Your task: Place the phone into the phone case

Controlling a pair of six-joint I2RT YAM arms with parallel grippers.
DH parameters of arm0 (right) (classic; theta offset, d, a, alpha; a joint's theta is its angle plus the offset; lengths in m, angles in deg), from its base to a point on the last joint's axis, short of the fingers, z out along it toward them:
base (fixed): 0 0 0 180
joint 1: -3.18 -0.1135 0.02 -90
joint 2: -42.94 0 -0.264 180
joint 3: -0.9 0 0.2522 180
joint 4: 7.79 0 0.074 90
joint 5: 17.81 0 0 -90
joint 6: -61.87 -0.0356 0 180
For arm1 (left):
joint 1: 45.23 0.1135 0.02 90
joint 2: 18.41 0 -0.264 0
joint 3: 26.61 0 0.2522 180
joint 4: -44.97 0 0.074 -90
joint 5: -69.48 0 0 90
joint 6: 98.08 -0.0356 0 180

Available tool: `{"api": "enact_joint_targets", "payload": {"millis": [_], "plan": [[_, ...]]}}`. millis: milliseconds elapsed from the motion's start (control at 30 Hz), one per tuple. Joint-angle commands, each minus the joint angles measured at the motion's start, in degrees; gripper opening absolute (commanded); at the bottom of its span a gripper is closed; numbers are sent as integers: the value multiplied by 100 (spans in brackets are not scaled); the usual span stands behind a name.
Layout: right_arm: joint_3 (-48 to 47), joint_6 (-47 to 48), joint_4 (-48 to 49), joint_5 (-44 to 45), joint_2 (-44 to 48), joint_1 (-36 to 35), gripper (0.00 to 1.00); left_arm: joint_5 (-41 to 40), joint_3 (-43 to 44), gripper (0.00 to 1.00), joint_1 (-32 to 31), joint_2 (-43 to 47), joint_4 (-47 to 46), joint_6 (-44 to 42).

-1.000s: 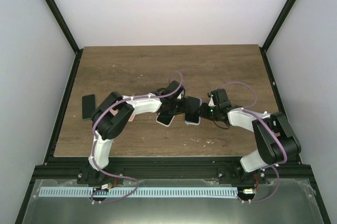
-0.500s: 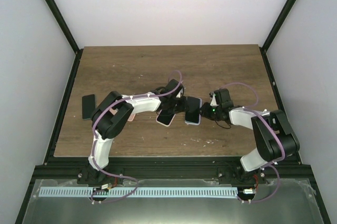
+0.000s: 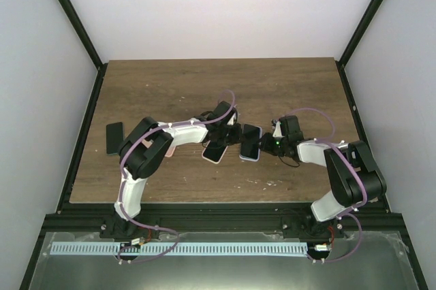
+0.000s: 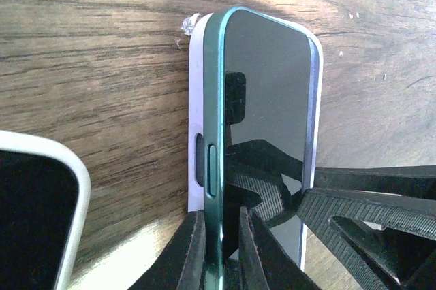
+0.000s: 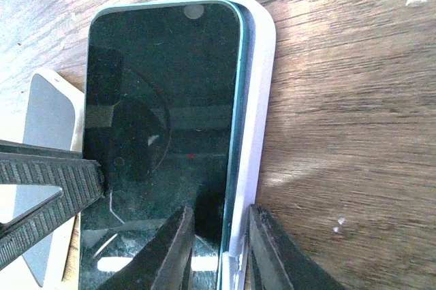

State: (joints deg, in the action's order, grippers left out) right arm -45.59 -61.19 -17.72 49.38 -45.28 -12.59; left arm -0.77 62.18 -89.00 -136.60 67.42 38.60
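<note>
Brown wood-grain bench (image 3: pixel 170 86), closed in by plain white walls (image 3: pixel 225 11) and black corner posts (image 3: pixel 71 14). Carries a flat black slab (image 3: pixel 114 138) near its left edge and a second phone in a white case (image 3: pixel 215 152) near the middle. Just right of that, holds the phone (image 3: pixel 250 141), dark screen up, over the pale lilac phone case (image 5: pixel 257 86), between the two hands. Not yet flush: in the left wrist view, shows a green side edge standing above the lilac wall beside it.

Left hand (image 4: pixel 219 249): extends low from the left with the elbow bent, fingers (image 4: pixel 192 256) nearly together, pinching that green edge of the phone.

Right hand (image 5: pixel 219 252): stretches in low from the right, forearm close over the wood, fingers (image 5: pixel 174 249) narrowed astride the phone case's long wall, one over the glass and one outside the rim.
</note>
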Motion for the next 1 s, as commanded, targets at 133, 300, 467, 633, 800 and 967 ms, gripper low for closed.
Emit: {"api": "enact_joint_targets", "payload": {"millis": [133, 300, 467, 633, 800, 967], "plan": [[111, 44, 410, -382, -46, -41, 23, 34, 290, 7, -364, -498, 112, -145], [149, 120, 590, -606, -40, -44, 23, 25, 168, 8, -383, -372, 14, -154], [123, 350, 709, -1055, -132, -46, 23, 34, 15, 8, -458, -228, 138, -162], [139, 589, 644, -1459, -147, -52, 24, 195, -681, 9, -490, 114, -199, 95], [50, 576, -74, -925, 6, -50, 27, 41, -1082, 19, -496, 463, -240, 266], [-50, 485, -544, -191, 176, -48, 32, -197, -916, 31, -344, 589, -4, 261]]}}
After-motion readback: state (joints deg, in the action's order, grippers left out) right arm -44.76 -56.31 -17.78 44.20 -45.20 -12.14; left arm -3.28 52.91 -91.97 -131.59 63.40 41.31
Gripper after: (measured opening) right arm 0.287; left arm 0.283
